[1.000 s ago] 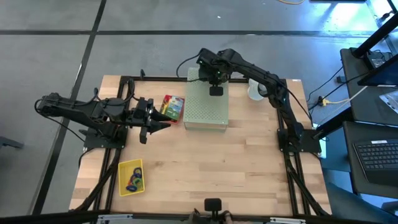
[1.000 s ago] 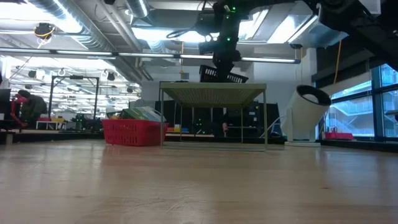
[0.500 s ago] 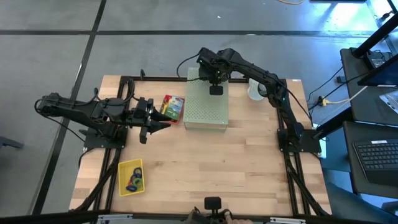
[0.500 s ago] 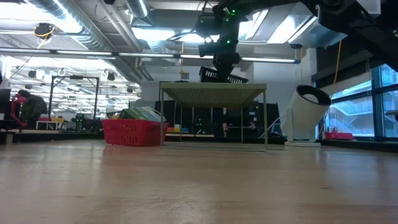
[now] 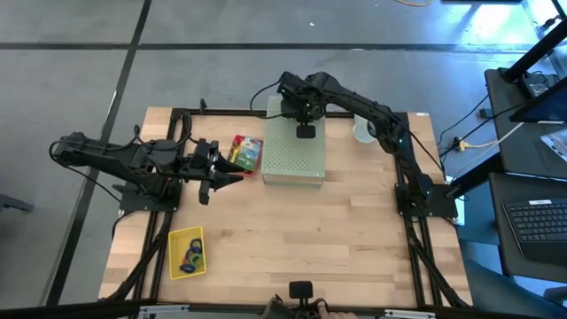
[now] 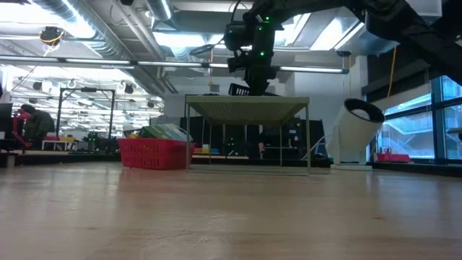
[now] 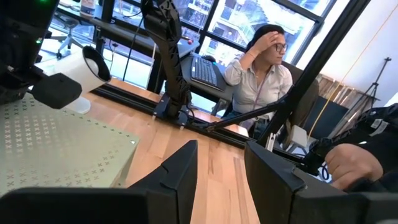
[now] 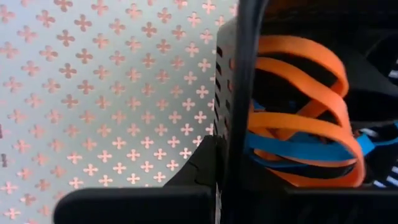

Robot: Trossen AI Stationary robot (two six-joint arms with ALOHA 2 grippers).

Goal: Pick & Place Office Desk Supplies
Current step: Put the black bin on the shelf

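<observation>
My right gripper [image 5: 302, 113] hangs over the large pale green perforated box [image 5: 295, 155], shut on a small black mesh tray [image 6: 247, 89]. The tray holds orange and blue rubber bands [image 8: 298, 130]. Its underside is close above the box's top; whether they touch does not show. A yellow-and-green card box [image 5: 246, 152] lies in a red basket left of the perforated box. My left gripper [image 5: 232, 175] stands open and level just left of that card box, with nothing between its fingers [image 7: 180, 177]. My right gripper pinches the black tray's perforated side wall [image 8: 227, 93] between its two fingers. It comes from above, pointing steeply down. The rubber bands lie on the inner side of that wall. The tray hangs below the fingers over the perforated box's top.
A yellow tray [image 5: 185, 252] with more rubber bands sits near the table's front left. A white round object [image 5: 363, 130] stands right of the perforated box. Beyond the table a seated person [image 7: 261, 74] shows in the left wrist view. Bare wood spans the near half of the table.
My right gripper has shifted slightly down with the black tray, which now shows nearer the perforated box's top.
</observation>
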